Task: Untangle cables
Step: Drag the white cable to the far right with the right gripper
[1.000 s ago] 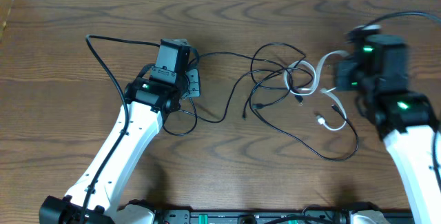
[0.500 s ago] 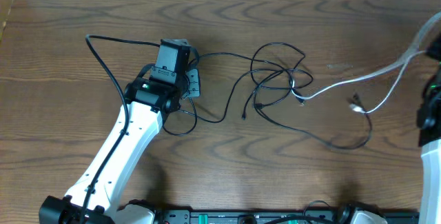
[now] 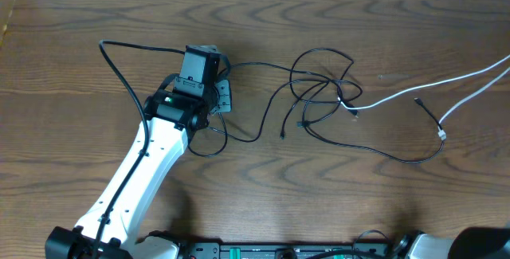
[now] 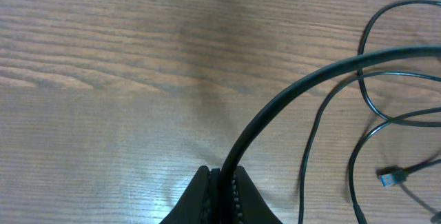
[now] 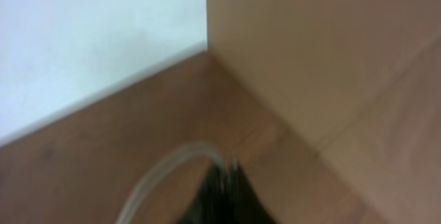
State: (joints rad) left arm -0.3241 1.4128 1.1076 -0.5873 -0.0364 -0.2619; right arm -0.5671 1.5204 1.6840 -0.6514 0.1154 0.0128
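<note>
White cable (image 3: 430, 85): held in closed right tool (image 5: 222, 179), stretched from black tangle (image 3: 321, 84); left tool (image 4: 220, 182) clamped black cable (image 4: 289, 96). Best drawn slowly, anchor firm.

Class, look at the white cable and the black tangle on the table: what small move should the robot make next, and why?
Probably draw the white cable slightly farther right with the right gripper, which is shut on it. Its left end lies among the black loops, while the left gripper pins a black cable, anchoring that side.
</note>
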